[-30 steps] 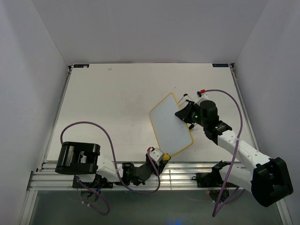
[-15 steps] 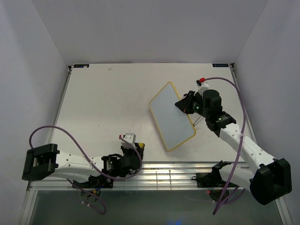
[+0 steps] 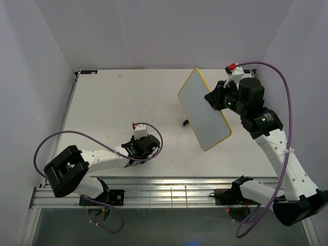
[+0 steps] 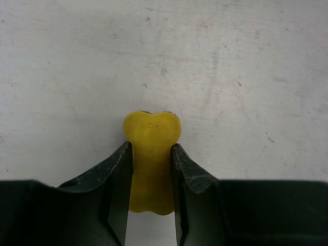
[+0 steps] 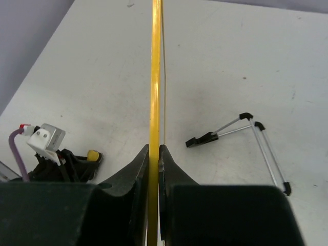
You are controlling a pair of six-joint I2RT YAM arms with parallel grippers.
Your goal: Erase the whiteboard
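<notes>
Whiteboard (image 3: 204, 114): pinched by its thin yellow frame in my right end effector (image 5: 154, 151), held clear of the tabletop (image 3: 113, 102) and tilted. From above I can make out no writing on the face.
Right end effector: closed on the frame edge, a finger flat on each side, with the board running straight out ahead of the fingertips.
Left end effector (image 4: 151, 154): closed on the waist of the yellow eraser (image 4: 151, 134). Its rounded head sticks out just ahead of the fingertips, low over the tabletop and well apart from the board.
Wire stand (image 5: 246, 136): lying on the tabletop ahead of and to the right of my right fingers, not touching the board.
Risk, pivot: I judge the narrow edge hold to be the weak point. Pressing the eraser on the face far from my right fingers could swing the board about the pinch or slide it out.
Risk, eraser: I hold it at the waist only, so a hard sideways rub could twist it between the fingers or pop it free.
Risk, collision: bringing the arms together could knock my left fingers against the frame before the eraser lands flat.
Risk, drop: a slipped board would likely fall toward the stand beneath and could knock it aside.
</notes>
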